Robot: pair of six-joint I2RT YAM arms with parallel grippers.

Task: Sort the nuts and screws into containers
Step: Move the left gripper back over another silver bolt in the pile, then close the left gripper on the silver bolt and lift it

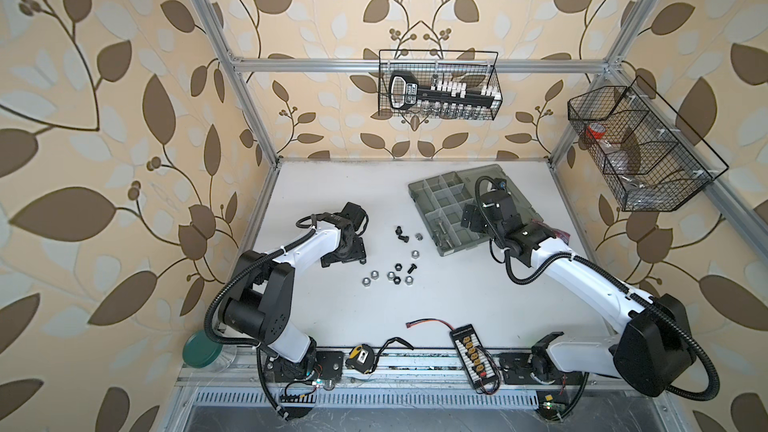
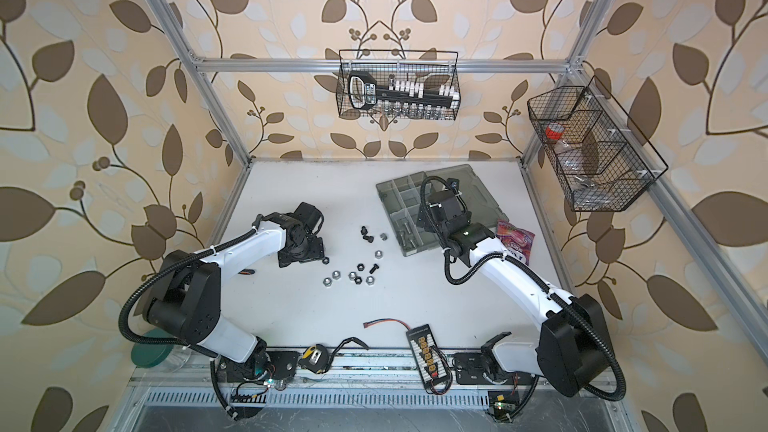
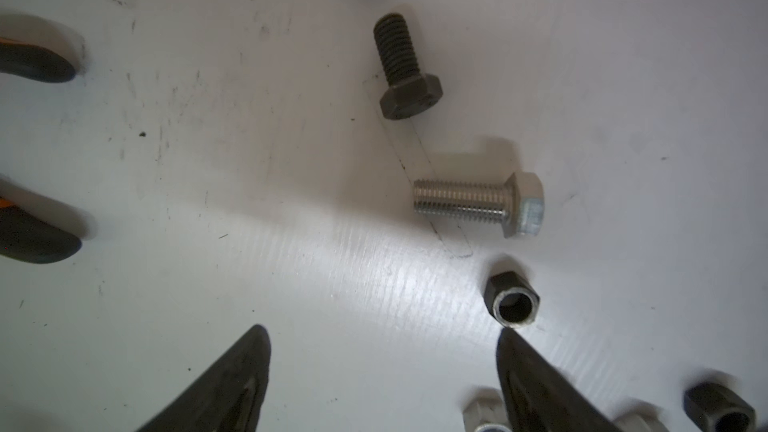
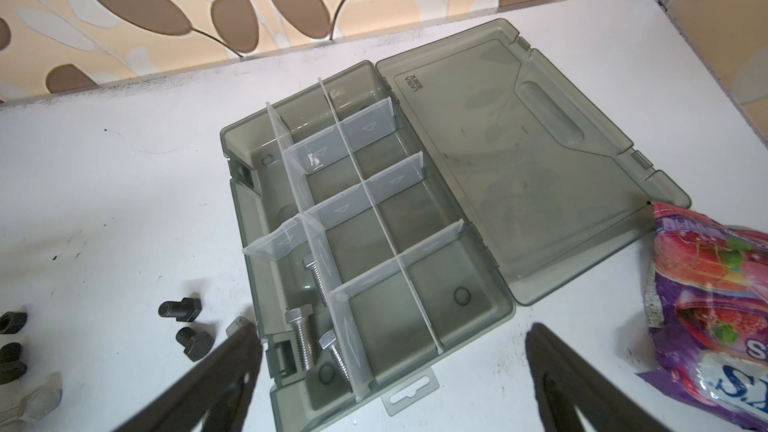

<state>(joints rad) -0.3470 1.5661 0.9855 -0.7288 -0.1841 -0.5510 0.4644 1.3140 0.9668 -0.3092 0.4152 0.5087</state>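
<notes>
Left gripper (image 3: 380, 330): low over the white table (image 3: 208, 201), jaws well apart, nothing between them. Right gripper (image 4: 392, 326): jaws at full spread, empty, hovering over the organizer case (image 4: 457, 317). The case sits toward the far right corner of the table, lid (image 4: 540, 151) laid flat.

Hardware: three long silver screws (image 4: 303, 342) lie in the end compartment on the side facing the loose screws and nuts (image 1: 395, 272), which are scattered about the middle of the table, apart from the case. In the left wrist view a silver screw (image 3: 478, 205) lies flat ahead of the jaws. A black screw (image 3: 405, 68) lies beyond it, and a black nut (image 3: 513, 303) sits just beside one fingertip (image 3: 519, 371).

Judgement: a pick is in hand, likely the silver screw. To do it well, advance until the threaded shaft, not the head, lies between the pads, then close across the shaft. Keep the fingertip off the black nut, which could skid away. Deliver the screw to the compartment holding its like.
</notes>
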